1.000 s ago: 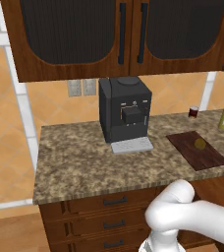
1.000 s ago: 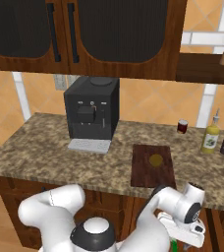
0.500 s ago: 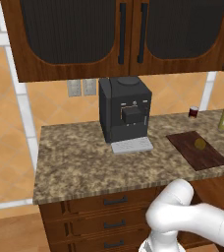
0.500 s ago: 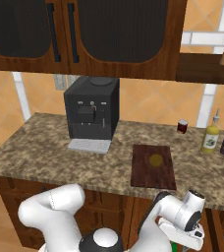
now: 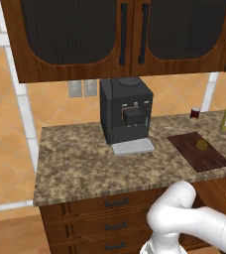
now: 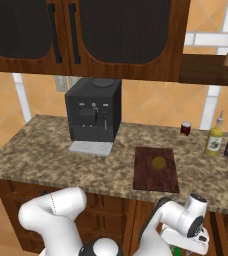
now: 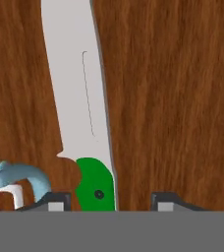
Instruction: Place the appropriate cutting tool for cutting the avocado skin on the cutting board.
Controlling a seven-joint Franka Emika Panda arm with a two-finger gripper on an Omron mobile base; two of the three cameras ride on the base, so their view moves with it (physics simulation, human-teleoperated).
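Gripper [image 7: 106,199] sits low over the knife [image 7: 79,113], fingertips spread wide on either side of the green handle, not touching it, nothing held. Knife lies flat on a brown wood surface. Up on the counter [image 6: 46,155], a round yellow marker rests on the cutting board [image 6: 156,177], right of the coffee machine [image 6: 93,115].

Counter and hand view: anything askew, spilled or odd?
Nothing spilled or tipped. A round yellow marker sits on the cutting board, and the coffee machine and bottles stand upright. In the hand view the knife lies on a wood surface between the tool's fingertips.
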